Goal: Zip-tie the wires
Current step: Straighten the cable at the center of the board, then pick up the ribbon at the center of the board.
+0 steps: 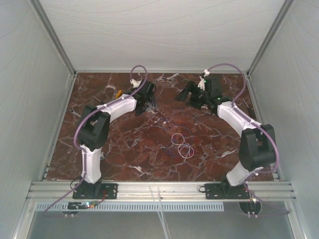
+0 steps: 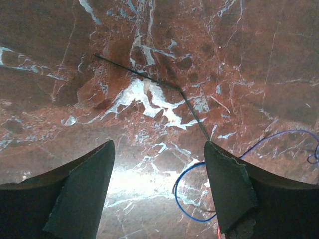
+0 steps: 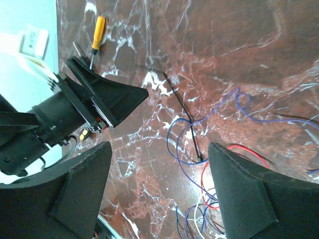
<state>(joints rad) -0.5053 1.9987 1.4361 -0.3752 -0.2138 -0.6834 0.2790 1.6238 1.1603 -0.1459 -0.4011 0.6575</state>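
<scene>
Left end effector (image 2: 159,145) was spread wide, holding nothing, above a thin black strip (image 2: 149,77), likely the zip tie, flat on the desk (image 1: 124,149). Right end effector (image 3: 160,145) gaped empty too. The wires (image 1: 182,145) lay loose mid-desk. Risk: fingers skidding off that flat strip, or snagging a loop and scattering the tangle.

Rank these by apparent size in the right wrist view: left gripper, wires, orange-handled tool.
1-2. left gripper and wires: similar spread, and the wires run out of frame, so unranked.
3. orange-handled tool: clearly smallest.
</scene>
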